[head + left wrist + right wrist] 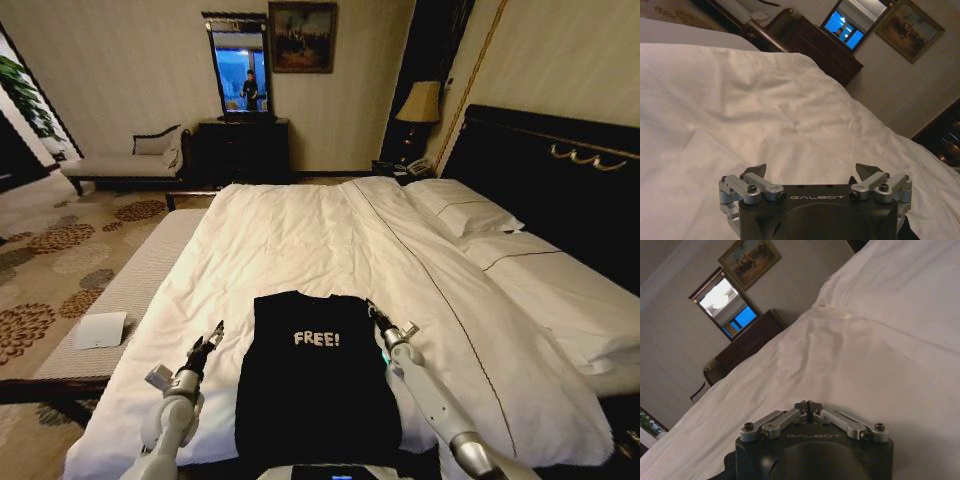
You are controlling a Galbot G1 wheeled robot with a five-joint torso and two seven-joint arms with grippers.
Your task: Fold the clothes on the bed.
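The clothes, a black T-shirt (315, 390) with white "FREE!" lettering, lie flat on the white duvet of the bed (300, 240) near its front edge, as a narrow rectangle with no sleeves sticking out. My left gripper (212, 335) hovers open just left of the shirt, apart from it. In the left wrist view the left gripper (812, 170) holds its fingers wide over bare duvet. At the shirt's upper right corner, my right gripper (374, 309) is shut. In the right wrist view the right gripper (807, 405) has its fingertips together with nothing visible between them.
A padded bench (130, 290) runs along the bed's left side with a white card (100, 330) on it. Pillows (465, 210) and the dark headboard (560, 170) are on the right. A chaise (125, 160), dresser (243, 150) and lamp (420, 105) stand along the far wall.
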